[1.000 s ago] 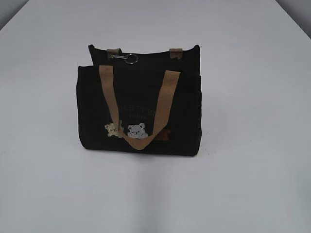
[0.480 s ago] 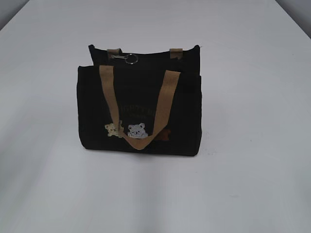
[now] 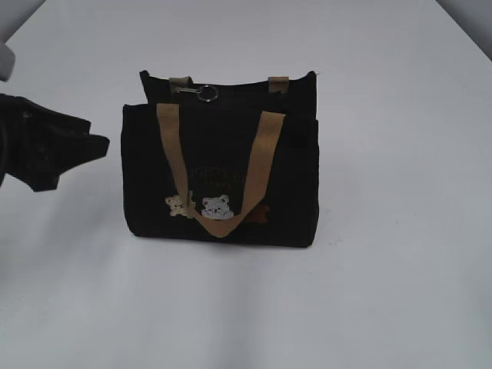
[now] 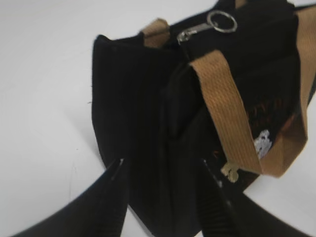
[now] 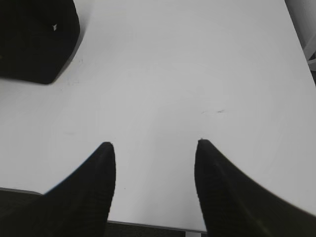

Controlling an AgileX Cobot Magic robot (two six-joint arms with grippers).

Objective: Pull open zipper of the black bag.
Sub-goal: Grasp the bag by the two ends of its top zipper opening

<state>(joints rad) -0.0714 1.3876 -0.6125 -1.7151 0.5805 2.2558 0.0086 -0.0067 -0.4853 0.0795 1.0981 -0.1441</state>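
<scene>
Fabric of the black bag (image 3: 223, 181), standing mid-table, looked soft; its zipper (image 3: 231, 91) warranted hold at the silver ring (image 3: 207, 93) (small, likely slippery). Left gripper (image 4: 163, 170) stood parted, empty, beside the bag's left end; right gripper (image 5: 154, 145) parted, empty.

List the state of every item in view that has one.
black bag: upright on the table, untouched.
zipper: looks closed; ring at its left end.
front handle: hanging down the front.
left gripper: open, beside the bag.
right gripper: open, empty.
</scene>
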